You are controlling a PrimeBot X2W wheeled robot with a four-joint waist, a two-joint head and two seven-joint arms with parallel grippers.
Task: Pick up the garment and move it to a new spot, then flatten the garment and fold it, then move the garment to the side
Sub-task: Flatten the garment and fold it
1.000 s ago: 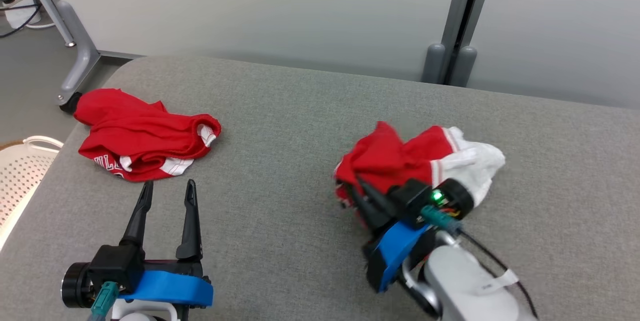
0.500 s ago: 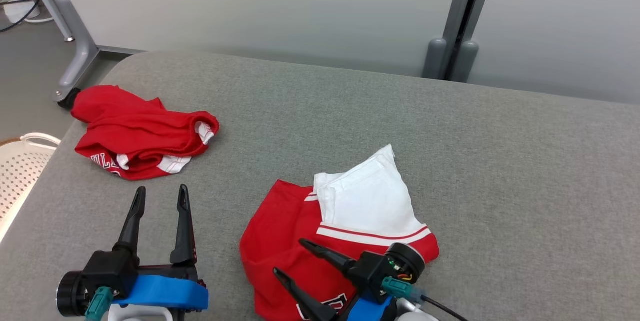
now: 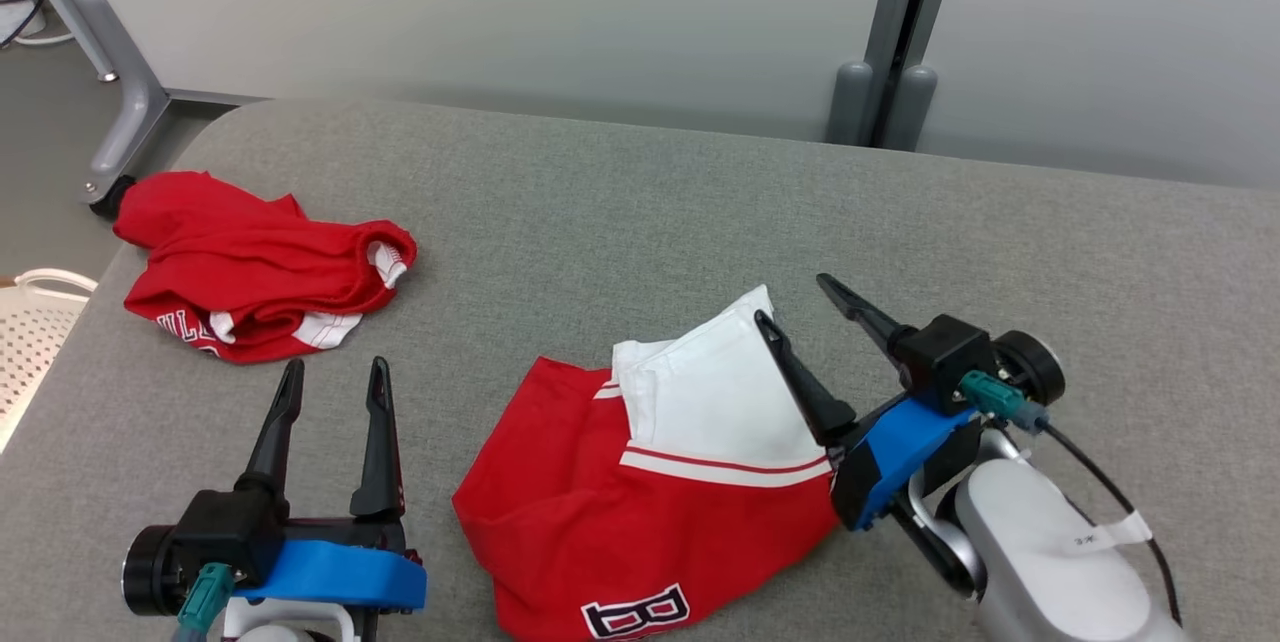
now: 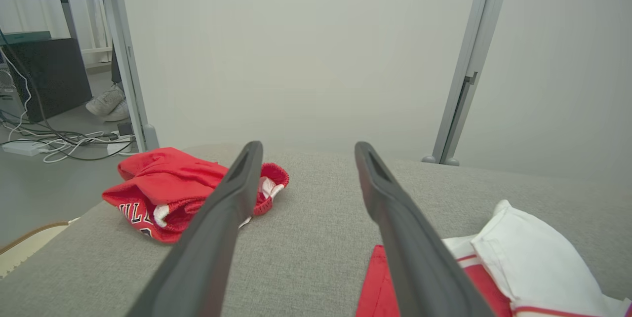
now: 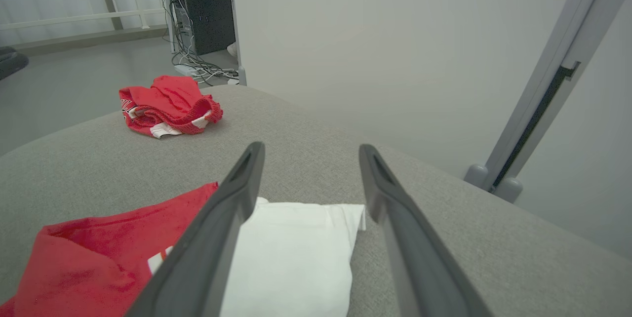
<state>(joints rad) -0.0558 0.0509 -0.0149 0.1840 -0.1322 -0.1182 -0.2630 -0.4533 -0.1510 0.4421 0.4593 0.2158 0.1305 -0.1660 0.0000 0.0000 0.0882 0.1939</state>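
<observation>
The garment (image 3: 650, 492), red shorts with a white panel and a black-and-white letter patch, lies loosely spread on the grey padded table (image 3: 620, 212) near its front middle. My right gripper (image 3: 795, 299) stands open just right of the white panel, with nothing between its fingers. In the right wrist view the right gripper (image 5: 311, 149) hovers over the garment's white part (image 5: 291, 257). My left gripper (image 3: 335, 365) is open and empty at the front left, apart from the garment. The left wrist view has the left gripper (image 4: 307, 148) open, with the garment (image 4: 523, 257) at lower right.
A second, crumpled red garment (image 3: 250, 282) lies at the table's far left corner. A white perforated basket (image 3: 30, 342) stands off the left edge. Grey partition walls and a post (image 3: 880, 92) close off the back. A person's shoes (image 4: 106, 104) and cables lie on the floor at left.
My right gripper opened and let go of the bunched garment, which now lies spread nearer the front middle. The gripper then drew back to the garment's right. The head camera shifted slightly.
</observation>
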